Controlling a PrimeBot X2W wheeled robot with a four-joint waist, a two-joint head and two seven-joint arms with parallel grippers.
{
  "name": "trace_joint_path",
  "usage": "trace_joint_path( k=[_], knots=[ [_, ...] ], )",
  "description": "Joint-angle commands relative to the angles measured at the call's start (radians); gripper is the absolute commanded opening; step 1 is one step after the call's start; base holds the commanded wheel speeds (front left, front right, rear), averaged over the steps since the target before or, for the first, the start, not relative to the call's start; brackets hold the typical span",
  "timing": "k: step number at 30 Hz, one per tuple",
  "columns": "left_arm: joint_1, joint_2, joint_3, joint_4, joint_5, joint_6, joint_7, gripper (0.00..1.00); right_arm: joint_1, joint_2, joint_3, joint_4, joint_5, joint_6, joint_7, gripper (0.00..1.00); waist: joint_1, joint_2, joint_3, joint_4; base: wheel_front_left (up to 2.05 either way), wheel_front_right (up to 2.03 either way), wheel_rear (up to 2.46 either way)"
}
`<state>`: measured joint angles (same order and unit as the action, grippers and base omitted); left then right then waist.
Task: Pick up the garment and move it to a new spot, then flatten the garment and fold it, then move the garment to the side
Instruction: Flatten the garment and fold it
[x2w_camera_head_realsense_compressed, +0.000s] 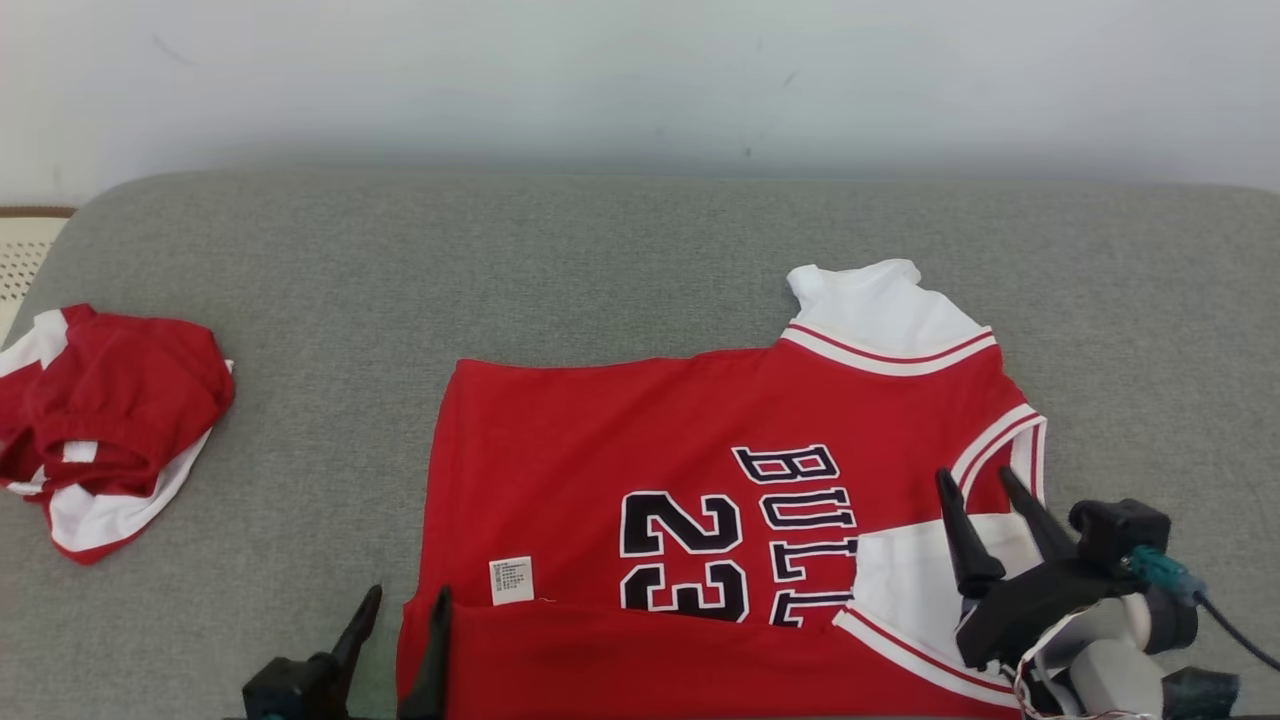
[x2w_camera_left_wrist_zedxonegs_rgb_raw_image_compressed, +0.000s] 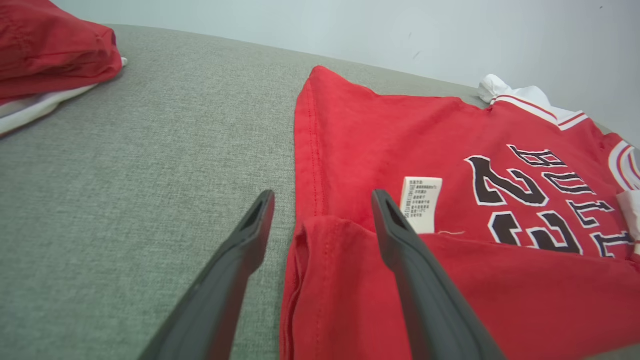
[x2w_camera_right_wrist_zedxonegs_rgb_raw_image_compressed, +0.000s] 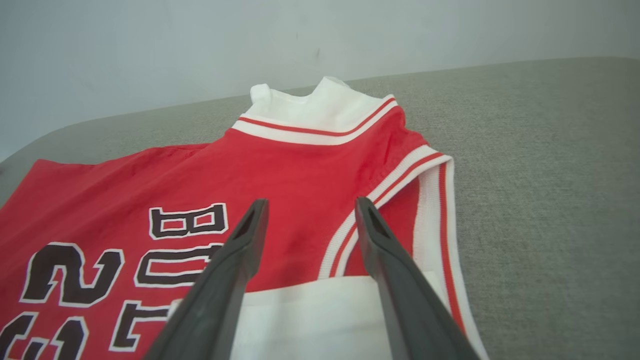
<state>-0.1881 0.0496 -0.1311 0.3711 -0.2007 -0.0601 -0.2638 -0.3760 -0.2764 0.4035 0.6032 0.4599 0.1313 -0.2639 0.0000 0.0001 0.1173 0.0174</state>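
1. The right gripper (x2w_camera_head_realsense_compressed: 975, 478) has its two dark fingers spread apart with nothing between them. It hangs over the near right part of the red jersey (x2w_camera_head_realsense_compressed: 640, 430), above a white sleeve panel (x2w_camera_head_realsense_compressed: 905, 590) that is folded in over the red cloth. In the right wrist view the fingers point toward the striped armhole trim and the white collar piece (x2w_camera_right_wrist_zedxonegs_rgb_raw_image_compressed: 320, 107) beyond.
2. The left gripper (x2w_camera_head_realsense_compressed: 408, 595) is also wide open and holds nothing. One finger (x2w_camera_left_wrist_zedxonegs_rgb_raw_image_compressed: 250, 235) is over bare cushion, and the other is over the jersey's near left corner, where a strip of red cloth (x2w_camera_left_wrist_zedxonegs_rgb_raw_image_compressed: 450, 295) is folded back over the body. Whether either finger touches the cloth cannot be told.
3. The jersey lies spread flat between the two grippers, with its black "23" and lettering facing up. Its collar end is to the robot's right and its hem to the left. A small white care label (x2w_camera_head_realsense_compressed: 511, 580) sits just above the folded strip.
4. The jersey rests on a grey woven cushion (x2w_camera_head_realsense_compressed: 600, 270) that runs across the view, with a pale plain wall (x2w_camera_head_realsense_compressed: 640, 70) behind it.
5. A second red and white garment (x2w_camera_head_realsense_compressed: 100, 420) lies bunched at the far left of the cushion, well apart from the jersey and both grippers.
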Motion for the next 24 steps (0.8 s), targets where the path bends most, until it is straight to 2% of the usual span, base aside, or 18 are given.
trace_joint_path(
  k=[1, 9, 17, 24],
  knots=[
    [-0.018, 0.001, 0.013, 0.019, 0.004, -0.003, -0.001, 1.0, -0.006, -0.012, -0.01, -0.009, -0.014, -0.001, 0.0, 1.0, 0.0, -0.0001, 0.001, -0.015, 0.0, 0.0, 0.0],
    [-0.182, 0.008, 0.062, 0.106, 0.063, -0.024, -0.001, 1.0, -0.101, -0.038, -0.071, -0.044, -0.055, -0.001, 0.0, 1.0, 0.0, -0.0001, 0.074, -0.055, 0.0, 0.0, 0.0],
    [-0.345, 0.021, 0.076, 0.196, 0.095, -0.035, -0.001, 1.0, -0.182, -0.017, -0.106, -0.051, -0.077, -0.001, 0.0, 1.0, 0.0, -0.0001, 0.151, -0.082, 0.0, 0.0, 0.0],
    [-0.487, 0.031, 0.108, 0.314, 0.076, -0.041, -0.001, 1.0, -0.192, 0.015, -0.087, -0.061, -0.071, -0.001, 0.0, 1.0, 0.0, -0.0001, 0.2, -0.113, 0.0, 0.0, 0.0]
  ],
)
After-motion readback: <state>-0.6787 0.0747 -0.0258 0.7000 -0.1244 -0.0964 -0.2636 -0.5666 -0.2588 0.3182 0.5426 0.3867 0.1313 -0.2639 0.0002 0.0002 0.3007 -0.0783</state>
